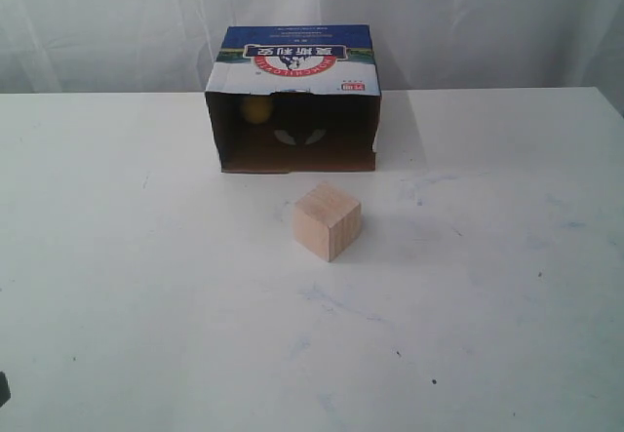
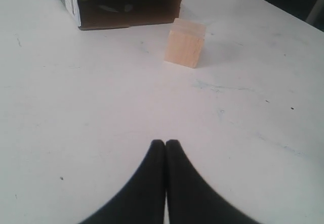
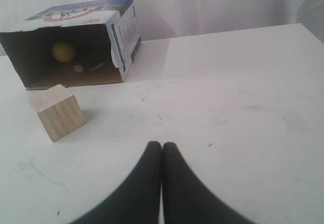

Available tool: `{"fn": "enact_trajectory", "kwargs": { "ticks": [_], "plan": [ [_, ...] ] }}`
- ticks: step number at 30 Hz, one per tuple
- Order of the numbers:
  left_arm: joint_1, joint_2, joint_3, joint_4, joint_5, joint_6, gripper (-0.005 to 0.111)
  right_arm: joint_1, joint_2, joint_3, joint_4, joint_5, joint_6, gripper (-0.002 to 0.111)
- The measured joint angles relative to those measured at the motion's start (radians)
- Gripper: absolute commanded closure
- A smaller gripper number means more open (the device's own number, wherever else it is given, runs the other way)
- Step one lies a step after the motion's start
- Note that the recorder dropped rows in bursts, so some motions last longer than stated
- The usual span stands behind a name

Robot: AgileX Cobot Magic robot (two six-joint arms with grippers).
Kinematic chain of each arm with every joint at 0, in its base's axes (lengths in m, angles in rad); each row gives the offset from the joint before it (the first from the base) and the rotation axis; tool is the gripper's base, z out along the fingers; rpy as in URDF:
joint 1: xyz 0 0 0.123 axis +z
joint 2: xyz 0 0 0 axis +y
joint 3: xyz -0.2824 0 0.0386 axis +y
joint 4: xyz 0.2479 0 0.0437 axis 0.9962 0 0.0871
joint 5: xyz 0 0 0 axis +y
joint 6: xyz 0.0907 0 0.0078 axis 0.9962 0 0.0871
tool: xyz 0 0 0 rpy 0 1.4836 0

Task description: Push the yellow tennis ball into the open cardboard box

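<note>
Top panel of the open cardboard box (image 1: pixel 292 73): white Chinese characters on a dark blue banner (image 1: pixel 296 54), seen upside down and too blurred to read. The fine print (image 3: pixel 126 32) on its side panel is likewise illegible.

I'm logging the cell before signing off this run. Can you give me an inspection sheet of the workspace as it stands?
Surface: white table, with faint bluish smudges and a few dark specks.
Job's things: open cardboard box lies on its side with its opening facing the exterior camera; yellow tennis ball is inside it, deep on the left.
Clutter: wooden cube on the table in front of the box opening, not touching the box.
Grippers: left gripper shut, holding nothing; right gripper shut, holding nothing; both away from the box and cube.
Cables: nothing seen.
Surroundings: white curtain behind the table.
</note>
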Motion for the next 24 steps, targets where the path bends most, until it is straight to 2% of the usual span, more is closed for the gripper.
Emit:
{"fn": "enact_trajectory", "kwargs": {
  "ticks": [24],
  "plan": [
    [0.009,0.000,0.000,0.013,0.037,0.000,0.107,0.000,0.000,0.000,0.000,0.000,0.000,0.108]
  ]
}}
